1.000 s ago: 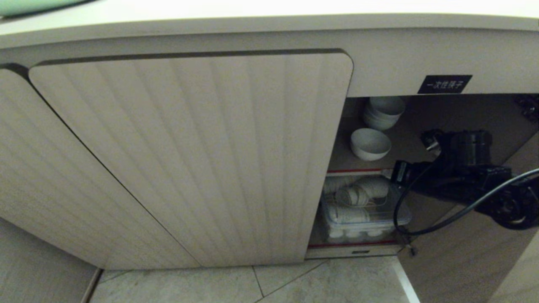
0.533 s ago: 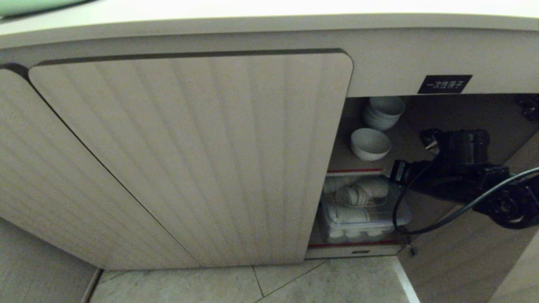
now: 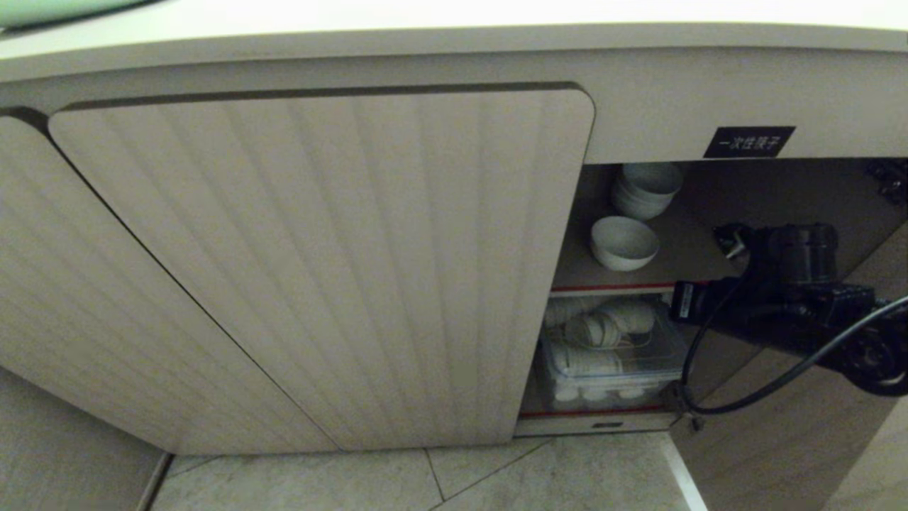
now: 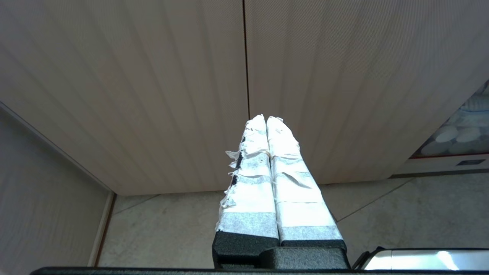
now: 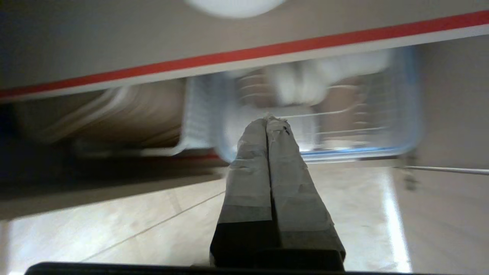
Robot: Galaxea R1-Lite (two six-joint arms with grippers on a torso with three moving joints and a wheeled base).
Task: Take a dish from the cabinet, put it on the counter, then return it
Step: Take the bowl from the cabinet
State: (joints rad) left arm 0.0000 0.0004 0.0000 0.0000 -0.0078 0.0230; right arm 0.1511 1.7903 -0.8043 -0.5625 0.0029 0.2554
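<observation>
Right gripper (image 5: pixel 267 122) clenched, empty, outside cabinet (image 3: pixel 709 213) opening beside red-edged shelf (image 3: pixel 610 288). Dish (image 3: pixel 624 243) sits on that shelf, before bowl stack (image 3: pixel 645 188). Advice: open jaws first, approach level, straddle rim, avoid stack.

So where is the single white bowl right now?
In the head view, the dish sits on the cabinet's upper shelf, right of centre, just before the stacked bowls.

A red-edged beige inner shelf (image 3: pixel 617 287) carries a small white round bowl (image 3: pixel 624 243) and, behind it, a stack of white bowls (image 3: pixel 645 189).
</observation>
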